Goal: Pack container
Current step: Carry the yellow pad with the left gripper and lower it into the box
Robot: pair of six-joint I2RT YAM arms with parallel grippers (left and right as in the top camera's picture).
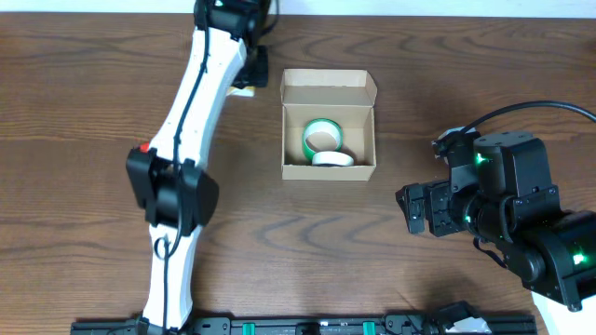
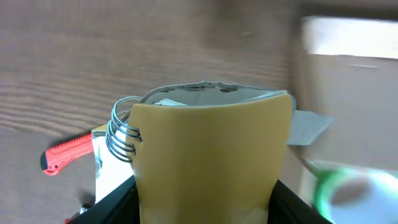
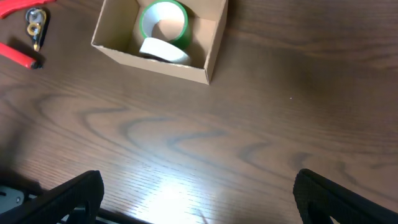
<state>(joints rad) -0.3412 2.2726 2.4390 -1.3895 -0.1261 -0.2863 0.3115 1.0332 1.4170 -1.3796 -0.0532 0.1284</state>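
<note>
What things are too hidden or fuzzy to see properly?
1. Left claw: left wrist view, yellow notepad covers its fingertips.
2. Cardboard box: left wrist view, blurred, cut off by right edge.
3. Red tool: right wrist view, cut off by left edge; kind unclear.

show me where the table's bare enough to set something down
Bare wood: the wide stretch in front of the cardboard box, between the left arm and right arm; also right of the box. Crowded: off its far-left corner, where the left jaws hold a spiral notepad; inside, a green tape roll and a white tape roll.
</note>
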